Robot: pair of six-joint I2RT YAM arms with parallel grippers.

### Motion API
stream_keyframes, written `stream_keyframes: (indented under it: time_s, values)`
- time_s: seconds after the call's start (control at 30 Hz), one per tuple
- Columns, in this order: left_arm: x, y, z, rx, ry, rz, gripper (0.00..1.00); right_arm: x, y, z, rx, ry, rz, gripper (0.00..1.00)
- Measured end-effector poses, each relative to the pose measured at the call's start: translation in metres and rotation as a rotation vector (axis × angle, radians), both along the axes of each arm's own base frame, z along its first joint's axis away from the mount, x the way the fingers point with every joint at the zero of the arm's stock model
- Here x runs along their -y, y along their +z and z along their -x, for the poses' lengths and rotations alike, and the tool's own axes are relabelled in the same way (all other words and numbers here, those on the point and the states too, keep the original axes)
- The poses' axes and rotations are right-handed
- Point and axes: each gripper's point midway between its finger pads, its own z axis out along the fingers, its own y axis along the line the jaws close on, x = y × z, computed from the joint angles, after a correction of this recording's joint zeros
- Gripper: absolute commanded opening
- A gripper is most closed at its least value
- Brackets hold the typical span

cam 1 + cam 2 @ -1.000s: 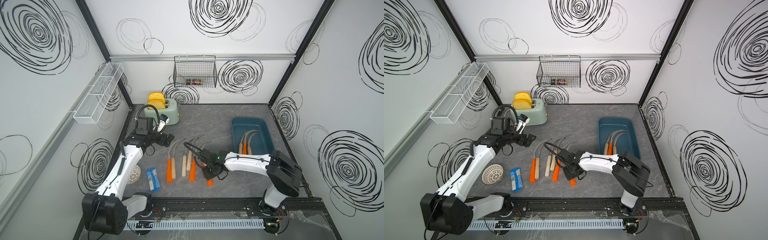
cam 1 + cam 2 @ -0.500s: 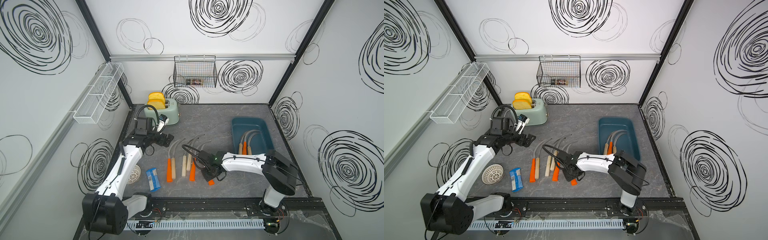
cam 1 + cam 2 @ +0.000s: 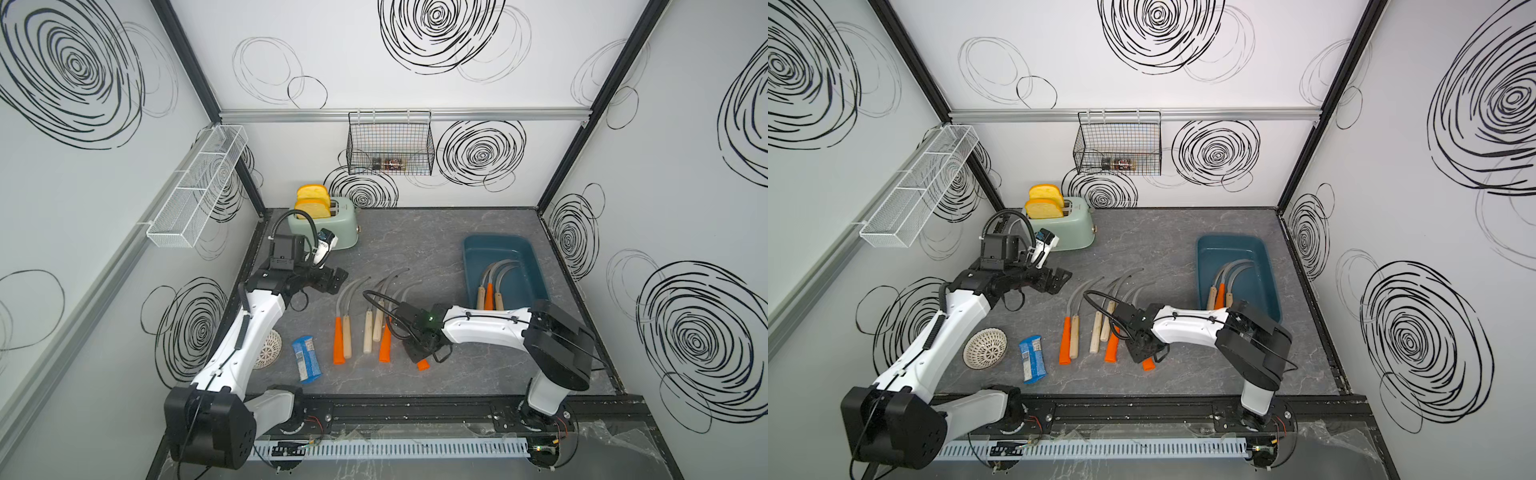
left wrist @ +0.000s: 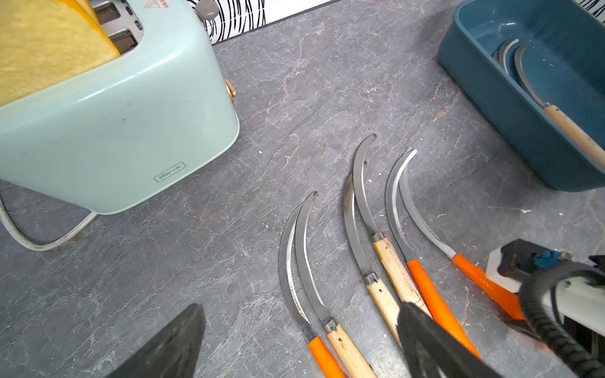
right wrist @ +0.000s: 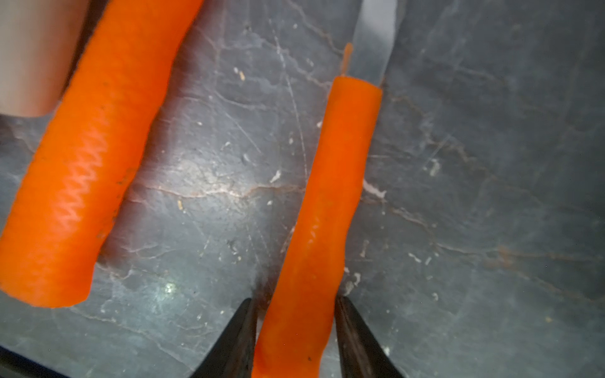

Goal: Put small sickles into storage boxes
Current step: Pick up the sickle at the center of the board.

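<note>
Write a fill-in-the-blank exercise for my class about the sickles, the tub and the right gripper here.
1. The tub holds ___ sickles.
2. On the table lie ___ more.
3. The right gripper straddles an ___ handle.
4. Two yellow slices stand in the ___.

Missing words: three; six; orange; toaster.

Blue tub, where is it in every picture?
Top view: tub near the right wall, three sickles inside.
Top view: tub there too.
Left wrist: tub beyond the loose sickles, past their blade tips.
Right wrist: not in it.
Landmark: orange handle in the right hand, in all four.
</note>
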Motion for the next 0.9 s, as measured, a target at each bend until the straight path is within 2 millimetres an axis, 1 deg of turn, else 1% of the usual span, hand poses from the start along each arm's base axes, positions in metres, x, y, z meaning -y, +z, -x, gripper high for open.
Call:
stream_keyframes:
  time_s: [0.9]
  values:
    - [0.0009, 0.0001, 0.0003, -0.001, -0.003, 0.002, 0.96, 0.0071, -0.0020, -0.0044, 0.046, -0.040, 0.018, 0.40]
